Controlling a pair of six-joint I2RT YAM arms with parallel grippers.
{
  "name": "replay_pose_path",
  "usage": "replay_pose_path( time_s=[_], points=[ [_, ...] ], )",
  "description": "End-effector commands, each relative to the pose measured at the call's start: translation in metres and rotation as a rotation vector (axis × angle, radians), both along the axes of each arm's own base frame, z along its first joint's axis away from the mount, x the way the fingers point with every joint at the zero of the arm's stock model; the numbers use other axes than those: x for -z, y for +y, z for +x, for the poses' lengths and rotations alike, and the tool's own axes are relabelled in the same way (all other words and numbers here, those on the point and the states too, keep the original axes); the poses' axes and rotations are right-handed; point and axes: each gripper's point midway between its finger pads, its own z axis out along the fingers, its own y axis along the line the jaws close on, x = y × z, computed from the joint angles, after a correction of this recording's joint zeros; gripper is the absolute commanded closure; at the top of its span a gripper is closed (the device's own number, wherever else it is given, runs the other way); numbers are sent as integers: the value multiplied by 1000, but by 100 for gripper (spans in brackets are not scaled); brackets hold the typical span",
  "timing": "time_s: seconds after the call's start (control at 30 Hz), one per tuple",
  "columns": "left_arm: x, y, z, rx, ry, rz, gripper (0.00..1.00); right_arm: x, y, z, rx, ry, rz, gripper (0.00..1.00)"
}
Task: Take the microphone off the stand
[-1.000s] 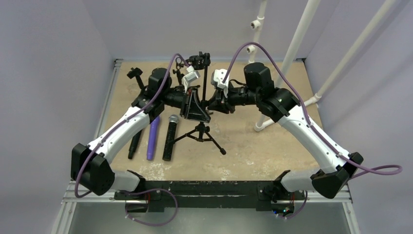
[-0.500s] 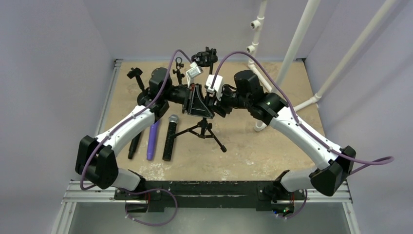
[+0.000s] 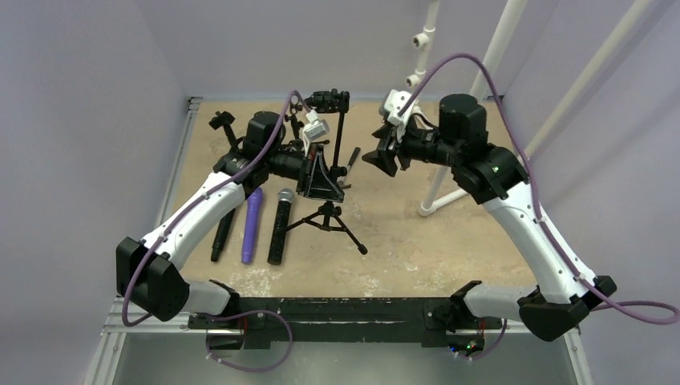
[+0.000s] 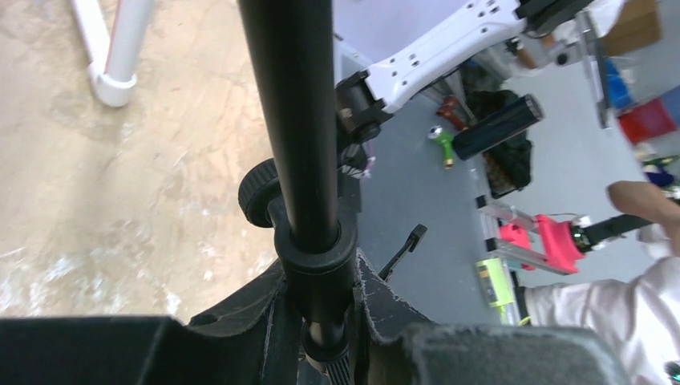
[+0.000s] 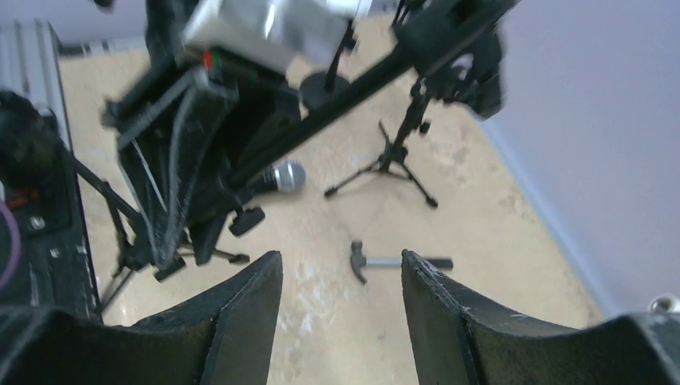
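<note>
The mic (image 3: 280,224) lay flat on the table (image 3: 417,233), head toward 12 o'clock, at 9 o'clock of the stand (image 3: 329,215) feet. Whether it touched the nearest leg could not be told. The clip (image 3: 329,99) at the top of the stand looked empty, so the removal seemed done and the step in hand was probably letting the stand go.

To do that well, the feet should sit flat on the table before the grip is eased. The release should be slow and straight back, toward 9 o'clock, so that the stand neither rocks nor tips onto the mic.

The left pincer (image 3: 321,172) was closed on the stand. In the left wrist view its fingers (image 4: 377,321) pressed the pole from both sides, just below the collar.

The right pincer (image 3: 383,154) hung at 3 o'clock of the pole, well apart from it. Its jaws stood wide, and it held and touched nothing. In the right wrist view only bare table and a hammer (image 5: 393,261) showed between its fingers (image 5: 240,321).
</note>
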Motion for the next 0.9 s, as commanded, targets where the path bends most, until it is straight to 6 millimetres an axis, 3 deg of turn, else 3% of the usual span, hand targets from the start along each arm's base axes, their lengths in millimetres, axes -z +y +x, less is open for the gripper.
replay_pose_path(
  time_s=[0.0,0.13,0.3,0.87],
  points=[
    [-7,14,-1,-52,-229,53,100,-60,5,-19,-38,60,208,46],
    [7,17,5,-97,-287,134,100,-80,9,-1,27,200,375,45],
    [16,21,11,-135,-327,191,100,-85,16,12,40,284,450,42],
    [27,15,13,-124,-366,246,100,-54,37,31,39,443,505,40]
  ],
)
